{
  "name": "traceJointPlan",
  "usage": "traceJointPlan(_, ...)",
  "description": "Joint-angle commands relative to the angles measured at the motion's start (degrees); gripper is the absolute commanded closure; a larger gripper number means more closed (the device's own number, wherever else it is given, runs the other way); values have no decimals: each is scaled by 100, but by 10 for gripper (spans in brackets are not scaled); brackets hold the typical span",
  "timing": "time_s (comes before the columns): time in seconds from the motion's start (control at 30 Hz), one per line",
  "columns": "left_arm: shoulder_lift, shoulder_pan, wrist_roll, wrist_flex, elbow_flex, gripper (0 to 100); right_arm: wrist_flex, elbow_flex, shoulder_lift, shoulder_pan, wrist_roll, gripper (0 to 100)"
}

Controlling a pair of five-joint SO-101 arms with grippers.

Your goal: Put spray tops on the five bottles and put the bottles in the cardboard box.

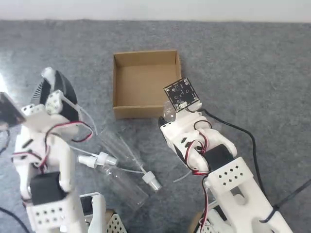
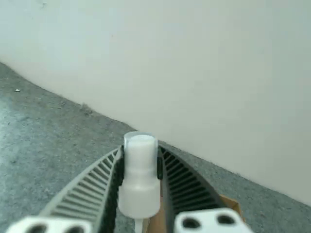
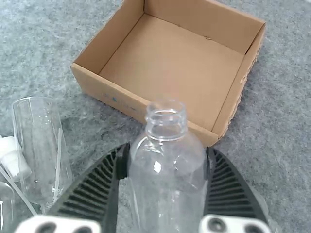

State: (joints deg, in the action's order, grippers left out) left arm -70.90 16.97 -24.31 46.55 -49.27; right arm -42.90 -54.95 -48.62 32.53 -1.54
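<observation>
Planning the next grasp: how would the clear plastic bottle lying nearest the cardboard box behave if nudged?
The clear plastic bottle is round and lies on its side, so it would probably roll, though the grey carpet may slow it. No liquid shows inside, so it is likely light. Its thin-looking walls might dent under a hard squeeze.

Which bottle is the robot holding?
The topless clear bottle between the right gripper's fingers, just in front of the cardboard box. The other bottles lie loose on the grey mat.

No words or numbers can be read. The cardboard box (image 3: 92,82) has small blue marks, too tiny to read.
</observation>
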Motion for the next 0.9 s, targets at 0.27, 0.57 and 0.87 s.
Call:
traceJointPlan(0.27,-923,-229,202,-176,-409,990,127,70,-224,-31,-97,865)
traceJointPlan(0.57,-932,-536,255,-325,-514,990,549,-202,-198,127,-97,868)
traceJointPlan(0.87,-941,-730,167,-703,-708,990,796,-273,-171,127,-105,866)
